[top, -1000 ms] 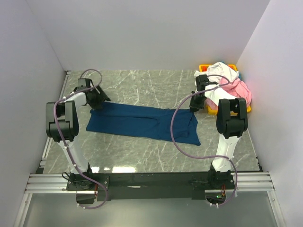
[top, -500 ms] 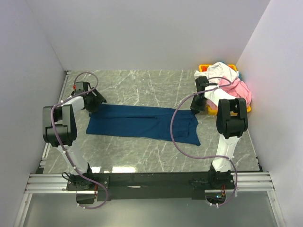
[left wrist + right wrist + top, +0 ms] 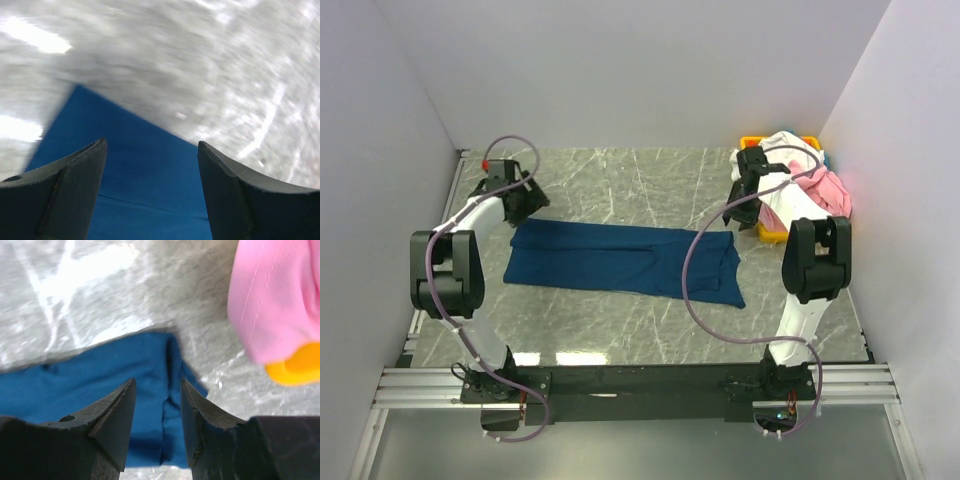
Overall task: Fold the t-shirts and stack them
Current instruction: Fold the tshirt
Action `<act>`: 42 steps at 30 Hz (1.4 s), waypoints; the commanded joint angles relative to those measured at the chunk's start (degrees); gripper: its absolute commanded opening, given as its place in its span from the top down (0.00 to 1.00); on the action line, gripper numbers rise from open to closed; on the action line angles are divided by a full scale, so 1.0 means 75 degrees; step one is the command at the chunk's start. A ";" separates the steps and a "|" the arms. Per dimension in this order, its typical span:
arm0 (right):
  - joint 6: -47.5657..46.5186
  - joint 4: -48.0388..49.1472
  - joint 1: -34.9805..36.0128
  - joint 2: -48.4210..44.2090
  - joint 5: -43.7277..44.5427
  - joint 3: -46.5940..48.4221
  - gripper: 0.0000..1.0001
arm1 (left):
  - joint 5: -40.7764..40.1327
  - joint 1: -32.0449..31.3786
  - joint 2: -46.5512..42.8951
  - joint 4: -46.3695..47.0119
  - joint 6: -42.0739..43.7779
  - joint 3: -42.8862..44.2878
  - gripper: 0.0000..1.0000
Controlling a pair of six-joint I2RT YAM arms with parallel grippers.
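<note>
A dark navy t-shirt (image 3: 620, 258) lies flat on the marble table as a long band folded lengthwise. My left gripper (image 3: 525, 205) hovers just beyond its far left corner, open and empty. In the left wrist view the left gripper (image 3: 152, 145) shows the blue cloth (image 3: 145, 195) below the gap. My right gripper (image 3: 745, 195) hangs above the shirt's far right end, open, holding nothing. The right wrist view has the right gripper (image 3: 157, 382) over the blue cloth (image 3: 100, 385). A pink t-shirt (image 3: 830, 190) and a white t-shirt (image 3: 788, 150) are heaped at the back right.
The yellow bin (image 3: 767, 234) under the heap sits in the back right corner, close to my right gripper; its rim (image 3: 295, 365) and the pink cloth (image 3: 275, 295) show in the right wrist view. White walls enclose the table on three sides.
My right gripper has opened, let go of the navy shirt's right end and risen straight up. My left gripper drew back off the shirt's left corner. The shirt lies flatter.
</note>
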 commanded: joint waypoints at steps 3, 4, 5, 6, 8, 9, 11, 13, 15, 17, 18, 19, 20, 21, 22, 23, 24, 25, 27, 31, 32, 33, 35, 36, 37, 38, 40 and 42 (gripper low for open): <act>0.0027 -0.0336 0.0555 -0.0951 0.0176 0.0227 0.52 | 0.0379 -0.0898 -0.0416 0.0163 0.0698 0.0259 0.21; 0.0062 -0.0324 0.0649 -0.0964 0.0013 0.0180 0.52 | 0.0532 -0.1050 -0.0358 0.0221 0.0745 0.0224 0.21; 0.0086 -0.0312 0.0801 -0.0975 -0.0093 0.0122 0.52 | 0.0708 -0.1098 -0.0322 0.0349 0.0734 0.0107 0.21; 0.0167 -0.0254 0.0895 -0.0964 -0.0186 -0.0041 0.52 | 0.1057 -0.1133 -0.0287 0.0432 0.0711 0.0025 0.21; 0.0250 -0.0079 0.1105 -0.0905 -0.0443 -0.0206 0.52 | 0.1434 -0.1157 -0.0217 0.0782 0.0594 -0.0279 0.21; 0.0331 -0.0008 0.1130 -0.0789 -0.0550 -0.0335 0.52 | 0.1703 -0.1146 -0.0182 0.0889 0.0570 -0.0373 0.21; 0.0426 0.0121 0.1212 -0.0660 -0.0785 -0.0464 0.52 | 0.1904 -0.1157 -0.0088 0.0983 0.0547 -0.0584 0.21; 0.0508 0.0261 0.1282 -0.0460 -0.0832 -0.0582 0.52 | 0.1975 -0.1146 -0.0006 0.1007 0.0593 -0.0679 0.21; 0.0497 0.0309 0.1294 -0.0191 -0.0820 -0.0547 0.53 | 0.1905 -0.1146 0.0030 0.0949 0.0640 -0.0831 0.21; 0.0450 0.0320 0.1283 0.0020 -0.0774 -0.0454 0.53 | 0.1706 -0.1146 0.0111 0.0820 0.0652 -0.0890 0.21; 0.0403 0.0309 0.1283 0.0230 -0.0739 -0.0314 0.53 | 0.1659 -0.1134 0.0158 0.0773 0.0652 -0.0902 0.21; 0.0391 0.0297 0.1283 0.0324 -0.0715 -0.0255 0.53 | 0.1577 -0.1134 0.0193 0.0715 0.0640 -0.0925 0.21; 0.0379 0.0297 0.1283 0.0441 -0.0692 -0.0196 0.53 | 0.1530 -0.1134 0.0217 0.0668 0.0629 -0.0948 0.22; 0.0344 0.0274 0.1294 0.0651 -0.0633 -0.0045 0.53 | 0.1448 -0.1134 0.0240 0.0586 0.0617 -0.0949 0.22; 0.0332 0.0262 0.1283 0.0758 -0.0598 0.0027 0.53 | 0.1366 -0.1134 0.0287 0.0423 0.0594 -0.0949 0.22; 0.0321 0.0250 0.1283 0.0991 -0.0574 0.0167 0.53 | 0.1192 -0.1134 0.0287 0.0317 0.0582 -0.0949 0.21; 0.0297 0.0262 0.1283 0.1109 -0.0528 0.0238 0.53 | 0.1097 -0.1134 0.0276 0.0258 0.0570 -0.0972 0.21; 0.0297 0.0262 0.1283 0.1227 -0.0516 0.0319 0.53 | 0.1003 -0.1134 0.0218 0.0199 0.0558 -0.1007 0.21; 0.0274 0.0204 0.1248 0.1612 -0.0469 0.0704 0.53 | 0.0769 -0.1122 0.0112 0.0023 0.0523 -0.1136 0.21; 0.0403 -0.0323 0.1224 0.2235 -0.0305 0.1608 0.53 | 0.0604 -0.1110 -0.0391 -0.0165 0.0336 -0.1498 0.20; 0.0345 -0.0289 0.1247 0.2236 -0.0305 0.1609 0.53 | 0.0627 -0.1110 -0.0485 -0.0177 0.0301 -0.1697 0.20; 0.0286 -0.0196 0.1259 0.2120 -0.0339 0.1424 0.53 | 0.0685 -0.1110 -0.0567 -0.0200 0.0242 -0.1791 0.20; 0.0274 -0.0101 0.1224 0.2141 -0.0410 0.1375 0.53 | 0.0791 -0.1122 -0.0872 -0.0212 0.0067 -0.2107 0.20; 0.0309 -0.0171 0.1224 0.2211 -0.0410 0.1549 0.53 | 0.0838 -0.1122 -0.0989 -0.0223 0.0008 -0.2213 0.20; 0.0309 -0.0392 0.1212 0.2282 -0.0398 0.1667 0.53 | 0.0896 -0.1122 -0.1210 -0.0235 -0.0062 -0.2307 0.20; 0.0297 -0.0487 0.1212 0.2422 -0.0398 0.1877 0.53 | 0.0897 -0.1122 -0.1329 -0.0270 -0.0074 -0.2470 0.20; 0.0262 -0.0664 0.1212 0.2505 -0.0491 0.2054 0.53 | 0.0920 -0.1111 -0.1587 -0.0457 -0.0051 -0.2623 0.19; 0.0297 -0.0745 0.1224 0.2517 -0.0679 0.2335 0.53 | 0.0944 -0.1110 -0.1797 -0.0574 0.0019 -0.2671 0.19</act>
